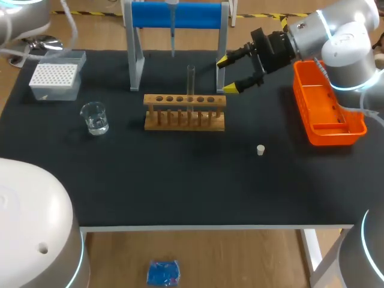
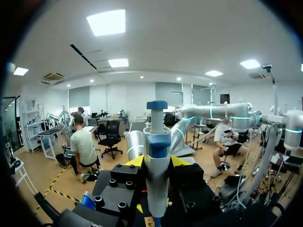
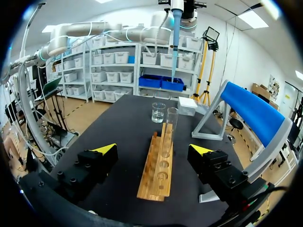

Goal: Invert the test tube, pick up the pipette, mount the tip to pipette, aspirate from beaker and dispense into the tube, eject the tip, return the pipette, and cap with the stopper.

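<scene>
Two arms, one loaded: pipette held aloft, tip box judged next

- Pipette [image 2: 156,161]: clamped in the left gripper [image 2: 156,163], with the yellow-tipped fingers pressing its body from both sides. Its long axis is vertical, plunger up and shaft down. The left wrist is level, its fingers pointing out across the room. From the head camera only the thin shaft shows, hanging in front of the blue stand [image 1: 192,15] over the back of the table. Whether a tip is fitted cannot be told.
- Tip box [image 1: 55,77]: back left of the table, well apart from the shaft, on the left arm's own side. This is the likely target. The shaft would need to move sideways until it stands above a tip, then drop along its own axis, and any tilt risks a poor seat.
- Beaker [image 1: 95,117]: near the tip box, on its front side, with clear liquid in it.
- Test tube [image 1: 191,81]: upright in the wooden rack [image 1: 185,113], mid-table.
- Right gripper [image 1: 228,74]: fingers spread wide and holding nothing. It reaches in slanting downward, pointing along the rack, with the tube ahead and apart.
- Stopper [image 1: 260,150]: on the table to the right of the rack, nearer the right arm.
- Orange bin [image 1: 327,108]: right edge of the table
</scene>
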`<state>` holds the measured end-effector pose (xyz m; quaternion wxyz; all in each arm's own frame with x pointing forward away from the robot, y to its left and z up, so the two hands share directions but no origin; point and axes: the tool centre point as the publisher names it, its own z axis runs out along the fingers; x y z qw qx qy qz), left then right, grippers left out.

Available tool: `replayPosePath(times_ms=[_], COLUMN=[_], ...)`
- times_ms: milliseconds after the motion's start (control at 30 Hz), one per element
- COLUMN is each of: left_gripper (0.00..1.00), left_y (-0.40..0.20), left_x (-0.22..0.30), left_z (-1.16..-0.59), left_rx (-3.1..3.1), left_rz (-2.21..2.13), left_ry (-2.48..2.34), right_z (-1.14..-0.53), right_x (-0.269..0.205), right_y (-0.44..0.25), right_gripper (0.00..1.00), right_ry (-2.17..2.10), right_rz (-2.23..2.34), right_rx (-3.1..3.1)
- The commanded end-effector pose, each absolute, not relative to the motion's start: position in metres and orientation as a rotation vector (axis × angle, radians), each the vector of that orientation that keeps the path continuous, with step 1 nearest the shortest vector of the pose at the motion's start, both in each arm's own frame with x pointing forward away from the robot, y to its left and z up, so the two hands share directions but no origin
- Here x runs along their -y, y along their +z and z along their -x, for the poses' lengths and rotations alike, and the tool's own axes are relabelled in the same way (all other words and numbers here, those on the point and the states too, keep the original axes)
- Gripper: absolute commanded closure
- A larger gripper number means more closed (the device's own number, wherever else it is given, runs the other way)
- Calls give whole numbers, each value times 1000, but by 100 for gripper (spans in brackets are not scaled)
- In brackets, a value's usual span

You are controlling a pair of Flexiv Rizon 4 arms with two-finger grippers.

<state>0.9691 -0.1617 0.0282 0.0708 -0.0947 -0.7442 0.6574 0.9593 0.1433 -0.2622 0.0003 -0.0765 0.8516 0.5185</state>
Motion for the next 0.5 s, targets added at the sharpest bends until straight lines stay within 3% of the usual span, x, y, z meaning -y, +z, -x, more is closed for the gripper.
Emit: replayPosePath(times_ms=[33,500], left_gripper=[100,100], left_y=[24,22], left_x=[179,183], left_z=[-977,-978], left_rx=[2201,2180], left_rz=[329,329], left_ry=[1956,1962], right_z=[-960,-960], right_x=[-143,-143], right_y=[-261,-261], right_gripper=[0,0], right_ry=[1627,1627], right_rz=[243,243], right_rx=[-2680,-2680])
